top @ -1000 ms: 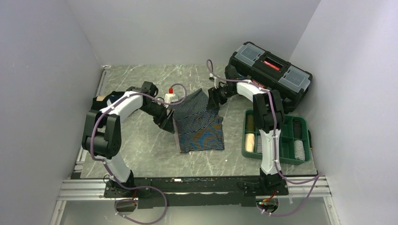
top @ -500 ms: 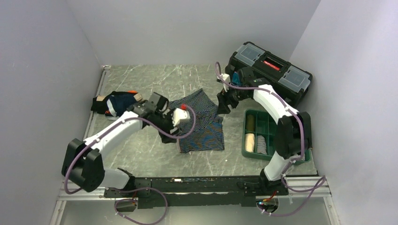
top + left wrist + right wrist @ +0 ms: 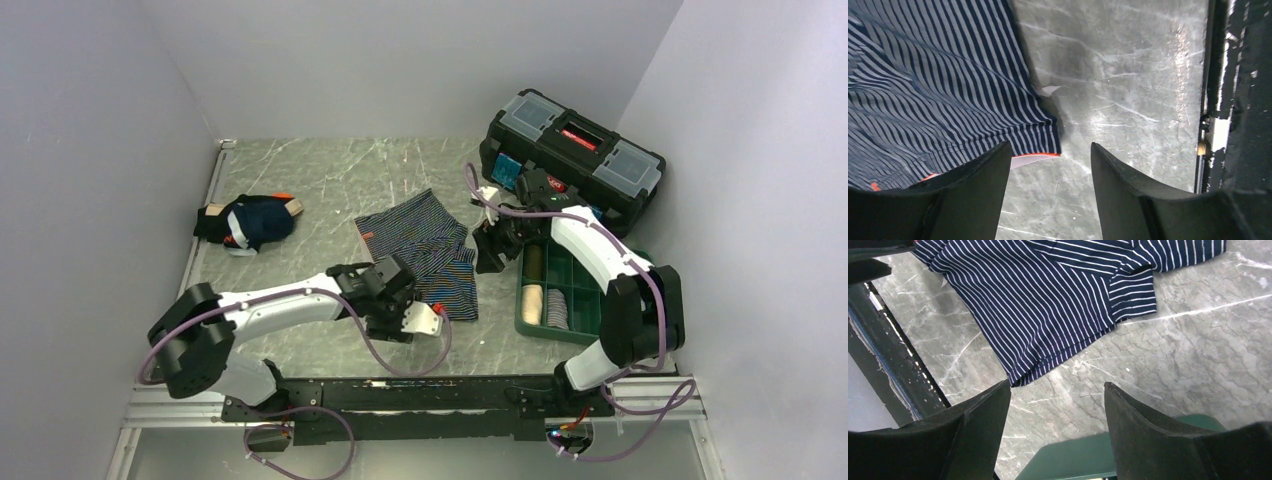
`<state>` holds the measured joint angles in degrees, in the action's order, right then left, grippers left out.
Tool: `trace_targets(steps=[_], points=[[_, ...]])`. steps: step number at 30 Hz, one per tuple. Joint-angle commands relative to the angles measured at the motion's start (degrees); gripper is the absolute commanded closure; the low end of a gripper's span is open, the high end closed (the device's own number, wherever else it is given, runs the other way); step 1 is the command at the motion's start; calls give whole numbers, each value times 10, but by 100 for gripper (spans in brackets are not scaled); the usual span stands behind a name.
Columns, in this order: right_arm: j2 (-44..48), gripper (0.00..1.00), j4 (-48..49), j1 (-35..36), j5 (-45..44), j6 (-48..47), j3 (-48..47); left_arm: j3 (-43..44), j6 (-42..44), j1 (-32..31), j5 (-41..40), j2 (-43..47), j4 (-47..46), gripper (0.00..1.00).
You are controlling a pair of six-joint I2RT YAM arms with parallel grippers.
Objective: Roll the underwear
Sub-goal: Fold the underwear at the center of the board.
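The navy underwear with thin white stripes [image 3: 425, 245] lies spread flat on the marble table; it also shows in the left wrist view [image 3: 933, 85] and the right wrist view [image 3: 1058, 295]. My left gripper [image 3: 392, 322] is open and empty just off its near corner with the orange edge; its jaws [image 3: 1050, 146] stand wide over bare table. My right gripper [image 3: 490, 255] is open and empty [image 3: 1057, 385], beside the garment's right edge and over the green tray's corner. A dark navy underwear with orange lettering [image 3: 248, 220] lies bunched at far left.
The green compartment tray [image 3: 590, 335] at right holds several rolled garments [image 3: 533, 300]; its corner shows in the right wrist view [image 3: 1073, 460]. The black toolbox with red latch [image 3: 575, 150] stands behind it. The black front rail [image 3: 1233, 100] runs close to the left gripper.
Both grippers have left the striped underwear's left and right edges. The left arm swung down to its near corner, the right moved toward the tray. The garment lies as before.
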<state>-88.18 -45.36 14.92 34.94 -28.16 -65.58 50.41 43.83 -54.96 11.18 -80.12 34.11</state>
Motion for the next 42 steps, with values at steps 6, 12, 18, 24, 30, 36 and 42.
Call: trace_targets(steps=[6,12,18,24,30,36,42], points=[[32,30,9,-9,3,-15,21,-33,3,-31,-89,-61,-61,41],[35,30,3,-10,5,-22,22,-43,-3,-32,-91,-68,-65,59],[42,30,-23,-10,16,-59,24,-52,-31,-32,-82,-66,-72,95],[78,30,-41,-11,29,-91,37,-35,-61,-2,-20,-58,-51,100],[160,31,-14,-9,25,-120,94,10,-81,97,93,-72,-5,100],[210,31,-5,34,-9,-144,144,83,-89,190,220,-135,68,100],[217,33,45,163,-101,-132,199,155,-88,260,330,-205,140,100]])
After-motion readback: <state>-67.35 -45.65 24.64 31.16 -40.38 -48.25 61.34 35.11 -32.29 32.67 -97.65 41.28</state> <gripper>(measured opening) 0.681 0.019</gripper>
